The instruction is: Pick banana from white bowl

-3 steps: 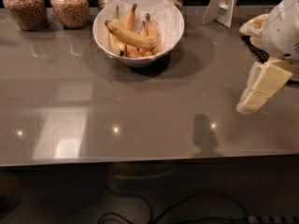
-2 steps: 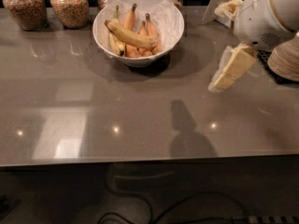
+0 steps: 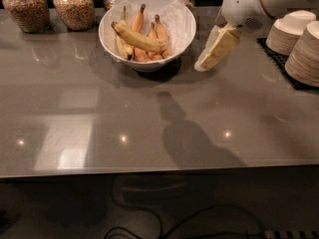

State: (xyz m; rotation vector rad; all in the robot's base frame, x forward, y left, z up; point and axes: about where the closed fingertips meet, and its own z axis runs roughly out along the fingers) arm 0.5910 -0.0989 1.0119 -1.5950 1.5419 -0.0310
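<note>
Banana lies across top of pile inside white bowl, far side of tabletop. Claw hangs just right of bowl rim, above tabletop, carrying nothing; released or clenched: cannot tell. Judgement: banana light, soft, bruises under hard squeeze, skin smooth. Best hold at mid-length, across narrow width, from above. Neighbours crowd underneath, may shift.

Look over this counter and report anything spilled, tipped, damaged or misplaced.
Nothing stands out. The white bowl sits upright with the bananas inside, the jars behind stand upright, the stacked bowls look tidy, and the gripper hovers beside the white bowl.
</note>
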